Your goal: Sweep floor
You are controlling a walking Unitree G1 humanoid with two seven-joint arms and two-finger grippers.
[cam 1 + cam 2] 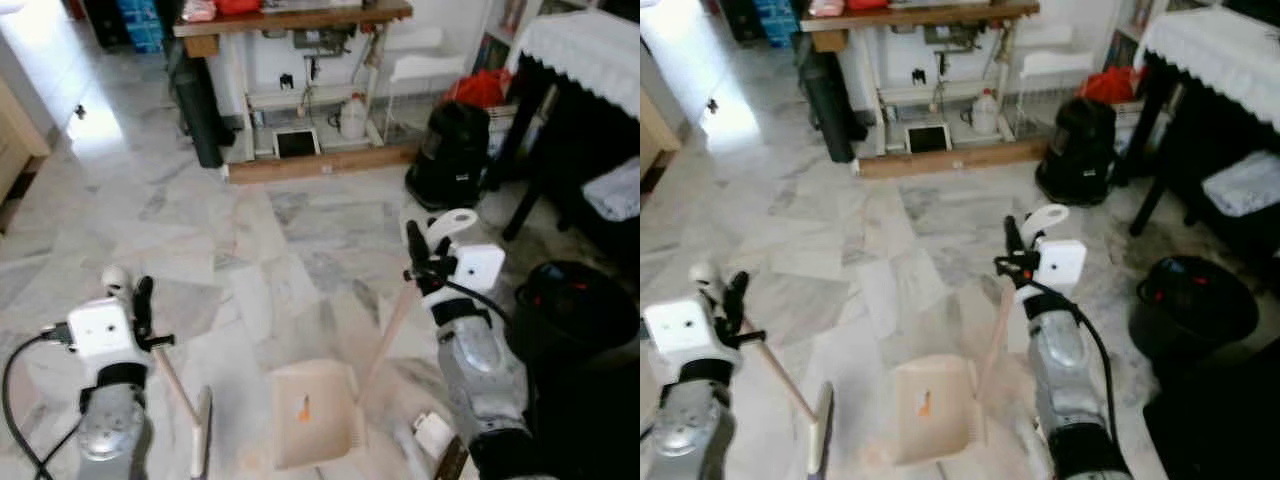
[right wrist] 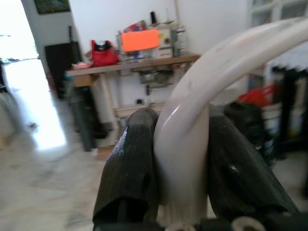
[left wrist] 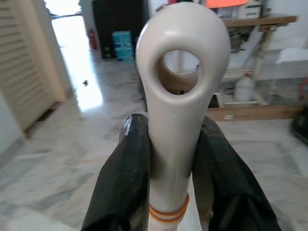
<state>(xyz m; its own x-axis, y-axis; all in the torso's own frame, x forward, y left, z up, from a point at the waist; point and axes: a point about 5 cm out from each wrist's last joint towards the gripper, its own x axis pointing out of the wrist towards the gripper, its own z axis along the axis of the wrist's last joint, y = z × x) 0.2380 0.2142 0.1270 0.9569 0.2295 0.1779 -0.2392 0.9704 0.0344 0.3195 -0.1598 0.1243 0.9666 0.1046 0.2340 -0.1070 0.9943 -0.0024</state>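
The left gripper [image 1: 143, 300] is clenching the broom [image 1: 200, 432] just left of the dustpan [image 1: 312, 412], whose handle the right gripper [image 1: 418, 258] is gripping.

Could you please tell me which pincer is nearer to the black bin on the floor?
Right. The right pincer, holding the dustpan handle, is just beside the black bin; the left pincer, holding the broom handle, is across the floor.

The floor [image 1: 250, 250] is white marble with grey streaks. The dustpan [image 1: 315, 415] is cream with a small orange mark. The broom handle [image 3: 180, 96] is cream with an orange ring. The bin [image 1: 575, 310] is black.
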